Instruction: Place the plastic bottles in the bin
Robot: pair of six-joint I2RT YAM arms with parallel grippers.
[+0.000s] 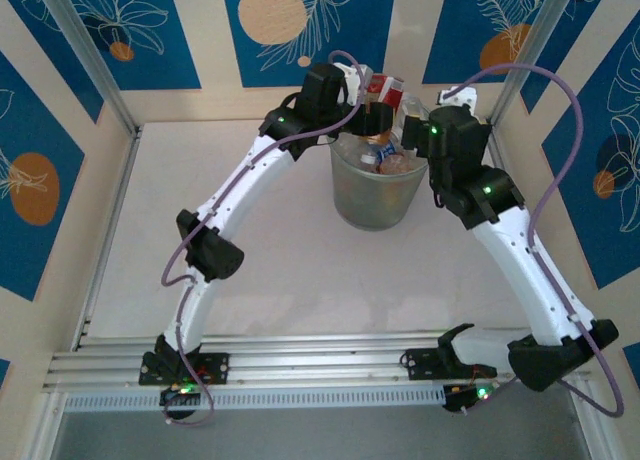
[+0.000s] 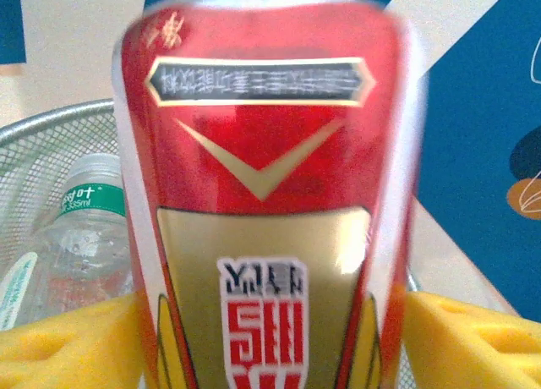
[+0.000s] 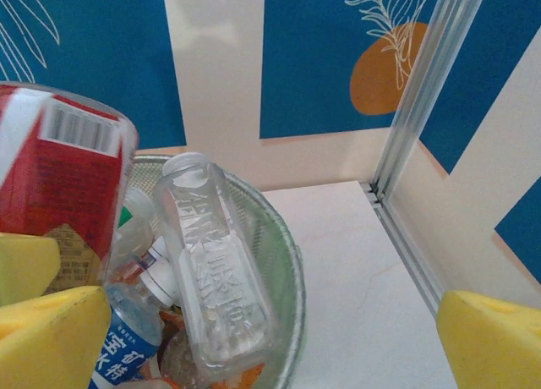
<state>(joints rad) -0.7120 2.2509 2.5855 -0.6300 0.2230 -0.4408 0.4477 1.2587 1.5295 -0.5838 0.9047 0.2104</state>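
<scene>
**A:** Which way does the red bottle (image 2: 266, 194) lie?

**B:** Its long axis stands roughly upright, crosswise to the left pincer (image 2: 270, 342), between the yellow pads (image 2: 68, 347). It is blurred, and I can't tell which end has the cap. From above, it hangs over the far rim of the bin (image 1: 375, 205).

**A:** Is it pinched?

**B:** I cannot tell. The pads sit right at the bottle's two sides, but whether they press on it is unclear.

**A:** What's in the bin?

**B:** A heap of bottles. A clear bottle (image 3: 211, 262) leans steeply, mouth up, and pokes above the rim. A blue-labelled bottle (image 3: 127, 351) sits lower down beside it. A green-labelled bottle (image 2: 84, 220) rests against the bin's wall.

**A:** Room to move?

**B:** It's tight at the back, where the far wall (image 1: 210, 90) stands close behind the bin and both arms crowd its rim. The worktop (image 1: 170, 170) is open to the left of the bin and in front of it. On the right it is open as far as the metal rail (image 3: 410, 249) along the side wall.

**A:** And the right pincer (image 3: 272, 342)?

**B:** It is spread wide and grips nothing, hovering by the bin's right rim.
</scene>
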